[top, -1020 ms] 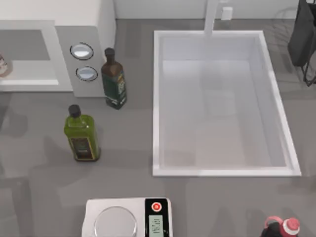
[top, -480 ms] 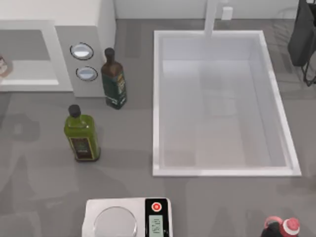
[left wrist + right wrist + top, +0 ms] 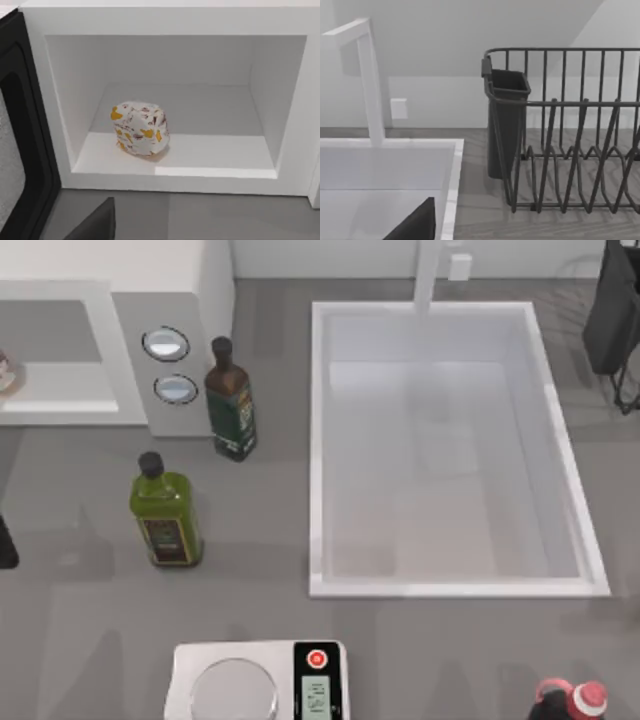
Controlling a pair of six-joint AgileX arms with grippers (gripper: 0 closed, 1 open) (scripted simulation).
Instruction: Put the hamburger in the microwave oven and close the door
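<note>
Hamburger (image 3: 140,128), wrapped in white paper with yellow and red print, sits inside the microwave oven (image 3: 165,20) on the cavity floor, a bit left of middle. Door (image 3: 22,150) hangs wide open at the left. Left claw (image 3: 95,225) is just in front of the opening; can't tell if it's apart or together. Right arm is parked far right by the dish rack (image 3: 570,145), past the sink (image 3: 440,450).

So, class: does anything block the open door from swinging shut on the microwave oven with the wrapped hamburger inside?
Nothing visible does. The white-wrapped hamburger sits fully inside the white box-shaped microwave oven, behind its front lip, and the dark-framed door stands open beside the opening.
</note>
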